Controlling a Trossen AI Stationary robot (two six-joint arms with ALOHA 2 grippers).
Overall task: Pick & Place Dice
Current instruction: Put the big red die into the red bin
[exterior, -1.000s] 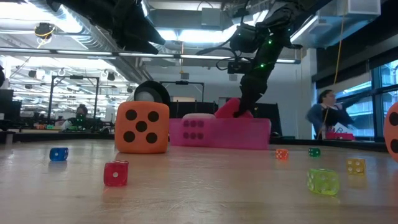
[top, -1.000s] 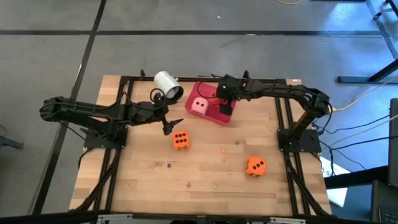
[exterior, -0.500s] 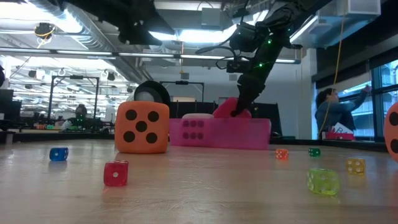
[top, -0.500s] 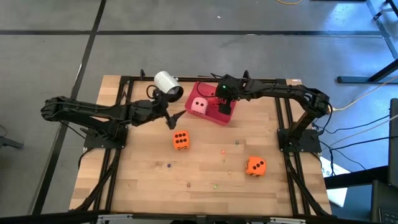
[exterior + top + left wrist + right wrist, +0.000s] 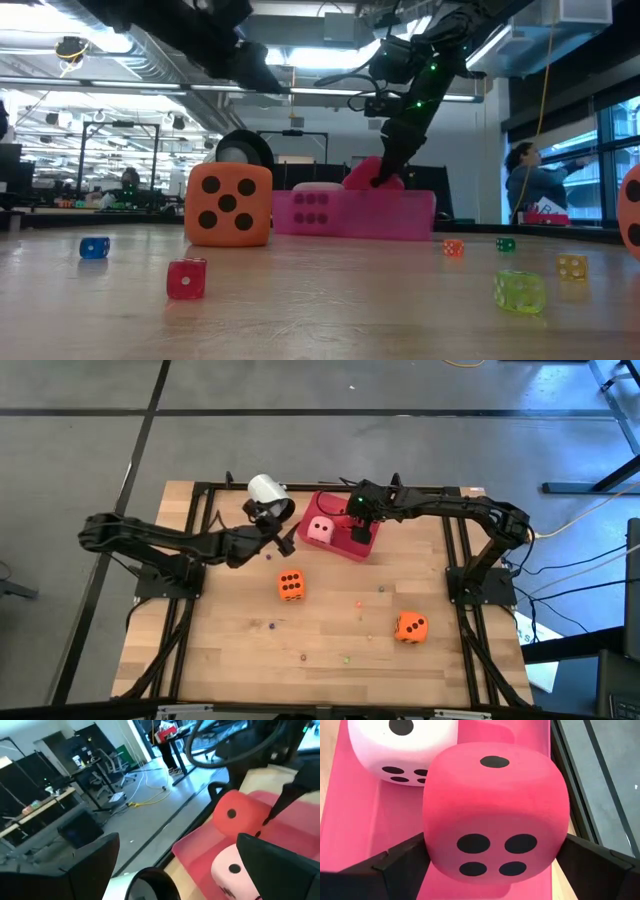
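A red die (image 5: 495,785) and a pink die (image 5: 320,528) are in the pink tray (image 5: 336,551) at the far middle of the table. My right gripper (image 5: 360,530) is open and slants down over the tray's right end, one finger on either side of the red die. My left gripper (image 5: 285,540) is open and holds nothing. It hangs nearly level between the white cup (image 5: 268,492) and the tray, pointing at the tray. One orange die (image 5: 291,585) rests on the table just near of it. The other orange die (image 5: 410,626) is toward the near right. My right gripper's fingers (image 5: 400,860) stand close against two opposite sides of the red die (image 5: 427,840), coming from above on a slant. I cannot tell whether they touch it. In the low view the die's top (image 5: 368,165) shows above the tray wall and higher than the pink die.
The white cup lies on its side at the far left of the tray. Several tiny coloured dice are scattered on the wood, among them a blue one (image 5: 94,247), a red one (image 5: 186,278) and a yellow-green one (image 5: 520,291). A black frame (image 5: 455,550) borders the table.
My left gripper has moved toward the far edge and the tray, away from above the nearer orange die. It has tipped up from a slant to nearly level and rolled somewhat, and it has stayed open.
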